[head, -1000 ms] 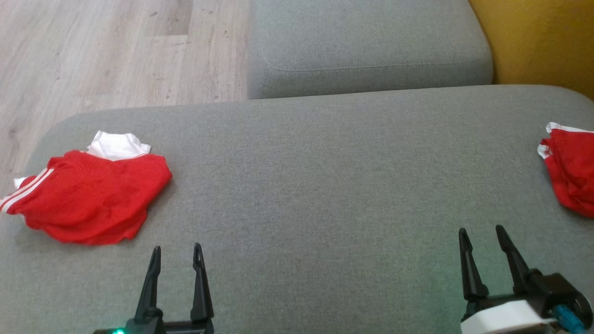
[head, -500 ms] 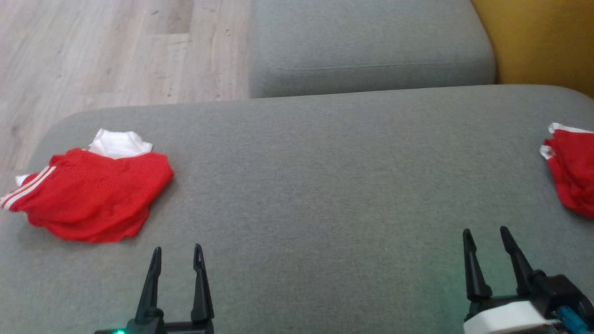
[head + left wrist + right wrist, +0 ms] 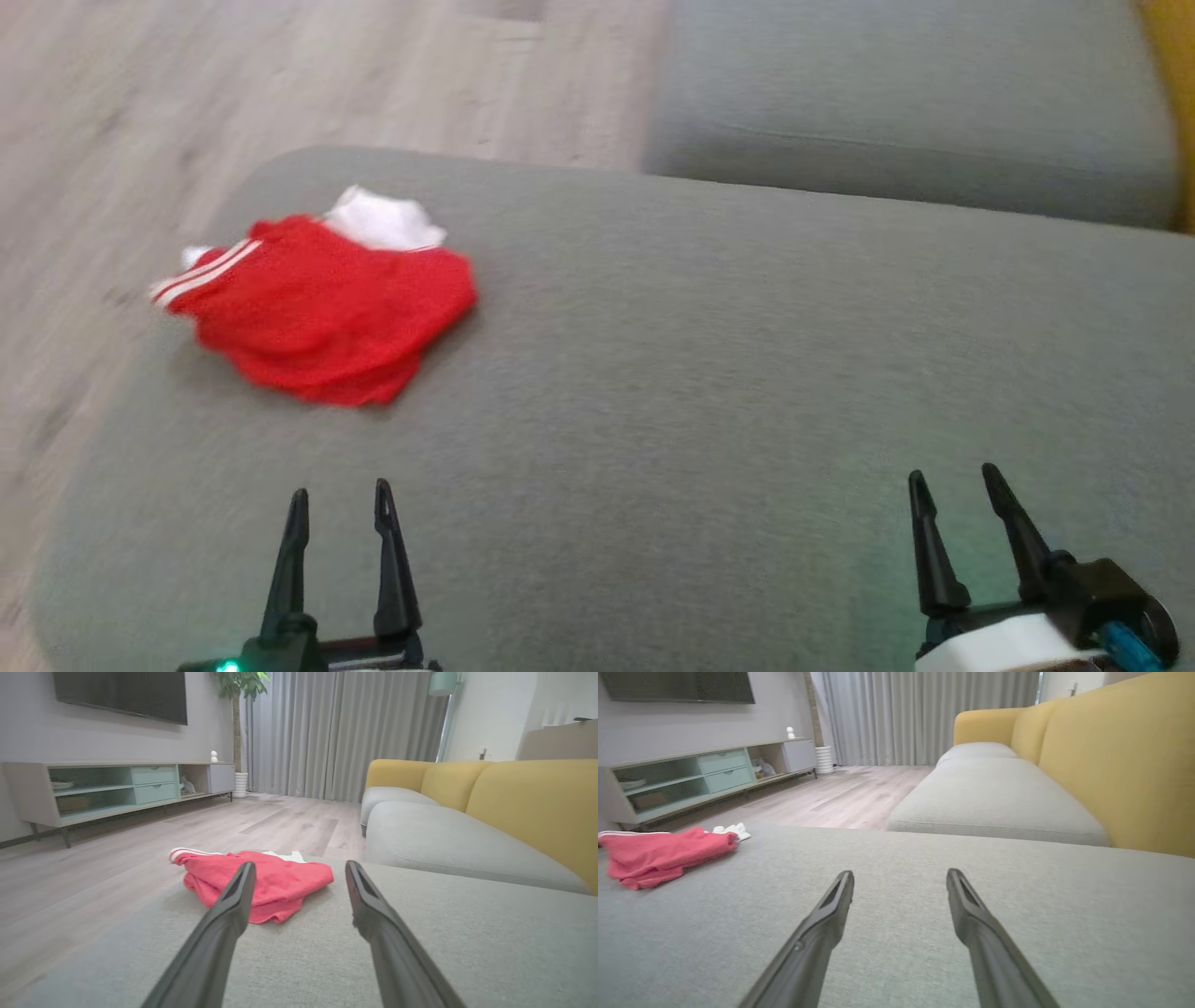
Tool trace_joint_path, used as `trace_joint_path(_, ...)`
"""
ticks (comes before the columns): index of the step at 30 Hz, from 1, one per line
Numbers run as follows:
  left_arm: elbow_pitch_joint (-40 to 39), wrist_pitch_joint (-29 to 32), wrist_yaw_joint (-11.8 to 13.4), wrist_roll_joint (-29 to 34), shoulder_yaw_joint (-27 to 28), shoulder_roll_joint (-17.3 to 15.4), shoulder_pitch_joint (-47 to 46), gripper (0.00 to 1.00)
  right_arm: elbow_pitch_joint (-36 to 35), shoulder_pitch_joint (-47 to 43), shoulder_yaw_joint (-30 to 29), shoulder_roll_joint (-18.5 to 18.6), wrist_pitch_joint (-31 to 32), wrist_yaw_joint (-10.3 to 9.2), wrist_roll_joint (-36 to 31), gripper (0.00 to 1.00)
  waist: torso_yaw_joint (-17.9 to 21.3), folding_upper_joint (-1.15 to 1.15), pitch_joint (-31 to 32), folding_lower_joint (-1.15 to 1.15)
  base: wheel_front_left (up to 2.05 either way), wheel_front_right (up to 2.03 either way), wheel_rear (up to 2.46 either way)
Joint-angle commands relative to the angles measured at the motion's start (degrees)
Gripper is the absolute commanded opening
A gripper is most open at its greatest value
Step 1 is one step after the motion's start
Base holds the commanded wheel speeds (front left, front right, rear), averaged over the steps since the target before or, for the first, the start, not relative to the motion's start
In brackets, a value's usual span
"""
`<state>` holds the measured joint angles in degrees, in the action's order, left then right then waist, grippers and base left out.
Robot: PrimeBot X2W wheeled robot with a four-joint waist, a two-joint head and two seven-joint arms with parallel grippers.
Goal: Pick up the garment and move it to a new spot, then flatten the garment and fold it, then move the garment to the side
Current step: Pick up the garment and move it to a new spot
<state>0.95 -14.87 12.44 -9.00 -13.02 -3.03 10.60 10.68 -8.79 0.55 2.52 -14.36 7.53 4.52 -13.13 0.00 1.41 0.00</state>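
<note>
1. Garment (image 3: pixel 322 313), red with white stripes and a white patch at its far edge, is lying crumpled on the grey cushion (image 3: pixel 700 392). It is sitting ahead of the left claw (image 3: pixel 340 488) and slightly to its left, well apart from the tips.
2. Along the left claw's own line of sight, the cloth is sitting past the tips, partly hidden behind one finger and touching neither.
3. The left claw is holding its fingers fairly wide apart and gripping nothing, low over the cushion.
4. The right claw (image 3: pixel 954 471) is likewise standing spread and empty, with bare grey fabric ahead of it. The garment is lying far off to its left.
5. Beyond both claws, a second grey seat (image 3: pixel 896 93) is adjoining the cushion, with a yellow backrest (image 3: pixel 1111 742) rising to the right of the right claw.
6. Wooden floor (image 3: pixel 140 112) is stretching away past the garment, left of the left claw.
</note>
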Motion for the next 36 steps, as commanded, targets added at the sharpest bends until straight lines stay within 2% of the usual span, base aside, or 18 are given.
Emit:
trace_joint_path(1, -2.5, -0.13, 0.53, 0.39, 2.07, 0.15, -2.14, 1.0, -2.04, 2.87, 1.69, 0.39, -0.63, -0.04, -0.31, 1.0, -5.07, 0.0, -0.83, 0.0, 0.0, 0.0, 0.0)
trace_joint_path(5, -2.75, -0.13, 0.85, 0.46, 2.53, 0.15, -1.64, 1.0, -1.98, 3.21, 2.13, 0.38, -0.63, -0.04, -0.35, 1.0, -8.25, 0.0, -0.96, 0.0, 0.0, 0.0, 0.0)
trace_joint_path(9, -3.05, -0.13, 0.75, -1.12, 2.93, 0.15, -1.39, 1.0, -1.97, 3.46, 2.18, 0.38, -0.63, -0.04, -0.36, 1.0, -9.64, 0.0, -1.13, 0.0, 0.0, 0.0, 0.0)
trace_joint_path(18, -4.36, -0.13, 0.13, -1.33, 4.04, 0.15, -2.37, 1.0, -2.08, 2.8, 2.29, 1.49, -0.63, -0.04, -0.44, 1.0, -9.89, 0.0, -2.5, 0.0, 0.0, 0.0, 0.0)
trace_joint_path(22, -6.23, -0.13, -0.24, -0.36, 6.27, 0.15, -4.91, 1.0, -2.8, 3.56, 2.17, 3.28, -0.63, -0.04, -0.57, 1.0, -8.66, 0.0, -6.12, 0.0, 0.0, 0.0, 0.0)
trace_joint_path(24, -7.59, -0.13, -0.73, 0.36, 7.95, 0.15, -7.46, 1.0, -3.3, 4.48, 2.25, 4.62, -0.63, -0.04, -0.59, 1.0, -7.84, 0.0, -8.81, 0.0, 0.0, 0.0, 0.0)
trace_joint_path(29, -8.5, -0.13, -4.96, 1.9, 11.75, -1.51, -17.61, 1.0, -4.51, 7.32, 2.98, 8.8, -0.63, -0.04, -0.57, 1.0, -5.59, 0.0, -15.72, 0.0, 0.0, 0.0, 0.0)
trace_joint_path(33, -2.93, -0.06, -7.52, 3.13, 12.56, -4.63, -29.07, 1.0, -5.61, 9.8, 3.12, 12.53, -0.63, -0.04, -0.46, 1.0, -4.01, 0.0, -21.0, 0.0, 0.0, 0.0, 0.0)
trace_joint_path(36, 4.77, 3.18, -9.47, 3.16, 12.66, -7.56, -40.68, 1.0, -6.75, 11.41, 2.84, 15.19, -0.63, -0.04, -0.37, 1.0, -3.05, 0.0, -24.67, 0.0, 0.0, 0.0, 0.0)
